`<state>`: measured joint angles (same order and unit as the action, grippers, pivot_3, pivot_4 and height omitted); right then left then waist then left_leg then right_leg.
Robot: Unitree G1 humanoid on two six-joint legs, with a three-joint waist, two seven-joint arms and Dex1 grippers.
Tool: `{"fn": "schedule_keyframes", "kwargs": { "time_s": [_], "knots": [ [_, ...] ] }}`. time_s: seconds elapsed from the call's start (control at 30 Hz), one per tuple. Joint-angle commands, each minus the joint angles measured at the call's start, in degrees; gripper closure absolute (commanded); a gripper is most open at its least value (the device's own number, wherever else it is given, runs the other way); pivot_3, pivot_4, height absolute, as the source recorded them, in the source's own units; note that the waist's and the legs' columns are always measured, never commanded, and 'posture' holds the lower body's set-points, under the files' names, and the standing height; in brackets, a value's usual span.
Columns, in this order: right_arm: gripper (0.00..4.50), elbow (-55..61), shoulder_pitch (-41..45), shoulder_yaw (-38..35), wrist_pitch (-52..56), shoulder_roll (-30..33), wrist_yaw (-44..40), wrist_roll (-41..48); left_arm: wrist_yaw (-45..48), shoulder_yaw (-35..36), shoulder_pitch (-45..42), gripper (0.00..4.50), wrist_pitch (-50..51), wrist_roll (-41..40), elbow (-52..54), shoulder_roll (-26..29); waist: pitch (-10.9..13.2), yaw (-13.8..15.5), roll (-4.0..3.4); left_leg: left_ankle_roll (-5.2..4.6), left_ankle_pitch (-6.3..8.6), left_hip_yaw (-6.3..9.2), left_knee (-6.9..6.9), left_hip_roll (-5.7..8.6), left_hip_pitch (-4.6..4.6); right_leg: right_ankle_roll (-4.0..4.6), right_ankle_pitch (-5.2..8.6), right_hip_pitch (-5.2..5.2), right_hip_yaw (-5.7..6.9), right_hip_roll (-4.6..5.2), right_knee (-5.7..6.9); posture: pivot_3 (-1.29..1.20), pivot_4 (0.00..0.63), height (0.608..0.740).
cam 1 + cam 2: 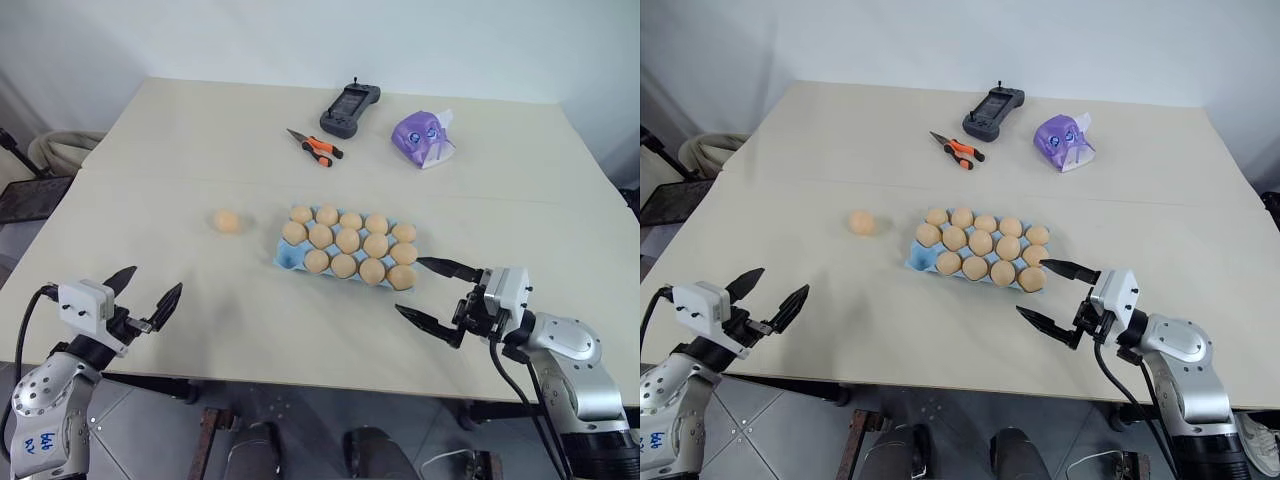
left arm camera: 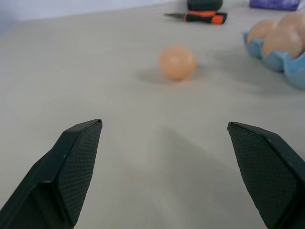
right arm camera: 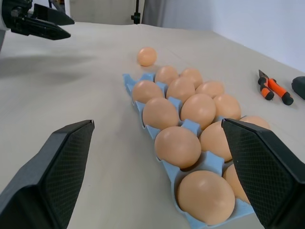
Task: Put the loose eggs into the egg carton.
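Left wrist view: egg carton (image 2: 286, 64) cut off, loose egg (image 2: 177, 62) apparently blurred; both fingers spread, empty.

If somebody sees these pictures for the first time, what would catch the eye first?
Probably the light blue egg carton in the middle of the table, nearly full of tan eggs, with one cup empty at its near-left corner. Next, the single loose egg lying to its left, apart from it. Both grippers, left gripper and right gripper, hang with open jaws at the near edge.

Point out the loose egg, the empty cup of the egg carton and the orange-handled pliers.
loose egg (image 1: 227, 221): left eye view, middle of its shell.
empty cup of the egg carton (image 1: 290, 257): left eye view, bare blue corner hollow.
orange-handled pliers (image 1: 322, 150): left eye view, on the orange handles.
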<state>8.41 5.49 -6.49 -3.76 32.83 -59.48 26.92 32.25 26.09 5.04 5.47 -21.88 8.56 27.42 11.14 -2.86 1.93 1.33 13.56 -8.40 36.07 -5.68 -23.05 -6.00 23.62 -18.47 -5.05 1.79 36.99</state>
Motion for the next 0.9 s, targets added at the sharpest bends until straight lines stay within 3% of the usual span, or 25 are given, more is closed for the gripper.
{"fn": "schedule_keyframes", "kwargs": {
  "time_s": [0.03,0.23,0.43,0.7,0.8,0.9],
  "knots": [
    [0.00,-0.2,0.9,-0.2,-1.2,-0.3,-0.4,0.2,-2.5,-2.7,-4.7,0.01,3.5,0.9,0.2,1.0,0.0,-0.1,0.00,0.00,-0.01,0.00,0.00,-0.01,-0.01,0.00,0.00,-0.01,-0.01,-0.02,-0.02,0.00,0.150,0.740],
    [0.00,0.4,-0.1,-0.7,-1.3,-0.3,0.5,-0.1,-6.4,-11.0,-21.3,0.01,7.2,6.8,-11.2,0.4,0.0,0.0,0.00,-0.05,-0.24,-0.01,0.01,0.00,-0.01,-0.01,0.00,-0.05,-0.02,-0.26,-0.02,0.00,0.150,0.740],
    [0.00,2.4,-2.0,-1.0,-1.2,-0.9,2.5,-0.5,-15.3,-13.4,-35.8,0.01,5.1,11.5,-26.8,-4.2,0.0,-0.2,0.00,-0.07,-0.22,-0.18,0.13,0.01,-0.09,-0.10,0.05,-0.15,-0.17,-0.34,-0.06,0.00,0.150,0.740],
    [0.00,5.4,-4.5,-0.4,-0.6,-2.1,4.9,-0.8,-17.8,-15.1,-43.8,0.01,2.2,13.7,-40.5,-7.1,0.0,-0.3,0.00,0.03,-0.27,-0.25,0.15,0.01,-0.08,-0.10,0.06,-0.24,-0.22,-0.45,0.05,0.00,0.150,0.740],
    [0.00,5.4,-4.3,0.1,-1.0,-2.7,5.6,-1.2,-17.1,-16.1,-44.1,0.60,1.8,14.5,-41.9,-6.9,0.0,-0.1,0.00,0.03,-0.27,-0.25,0.22,0.01,-0.08,-0.11,0.06,-0.24,-0.21,-0.44,0.13,0.00,0.150,0.740],
    [0.00,5.4,-3.9,0.6,-1.5,-3.7,6.4,-1.6,-17.3,-15.7,-43.9,1.56,2.4,14.4,-42.2,-6.3,0.0,-0.2,0.00,0.02,-0.27,-0.24,0.27,0.01,-0.07,-0.12,0.06,-0.23,-0.20,-0.43,0.18,0.00,0.150,0.740]
  ]
}}
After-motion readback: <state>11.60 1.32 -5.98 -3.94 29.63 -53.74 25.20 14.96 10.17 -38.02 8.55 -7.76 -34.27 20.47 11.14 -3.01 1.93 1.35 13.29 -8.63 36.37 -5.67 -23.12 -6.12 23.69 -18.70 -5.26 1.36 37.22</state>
